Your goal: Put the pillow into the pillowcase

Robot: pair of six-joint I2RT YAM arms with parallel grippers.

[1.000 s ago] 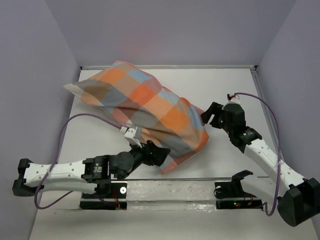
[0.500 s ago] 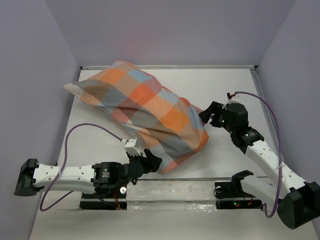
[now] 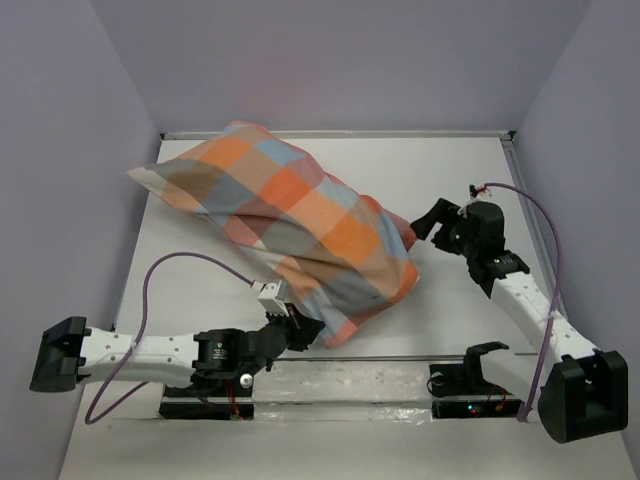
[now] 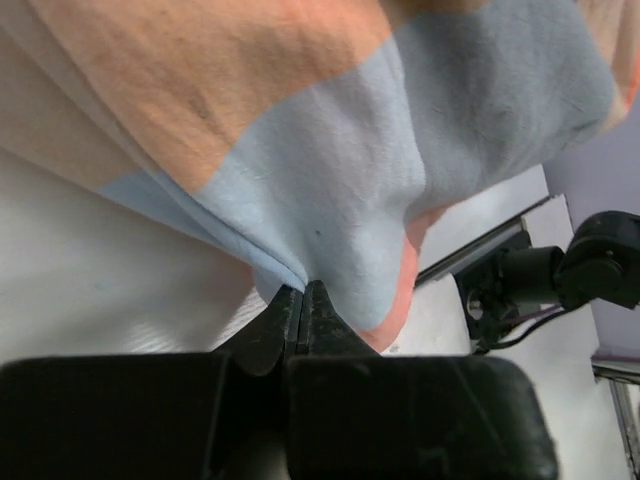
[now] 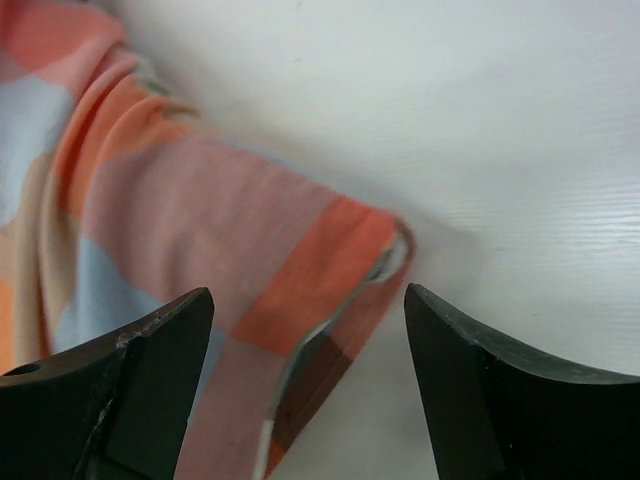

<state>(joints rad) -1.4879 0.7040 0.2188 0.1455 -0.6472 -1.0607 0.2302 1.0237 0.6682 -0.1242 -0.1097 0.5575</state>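
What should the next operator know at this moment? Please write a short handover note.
Left gripper: jaws shut on the near corner of the pillowcase.
Right gripper: jaws open at the pillowcase's right hem, holding nothing.
Pillowcase lies diagonally on the table, plump; no white pillow shows, so it seems to be inside.
To do: check the open end, tuck in any pillow there.

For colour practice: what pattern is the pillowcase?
Orange, grey-blue and cream checks on the pillowcase; clearest in top external view.
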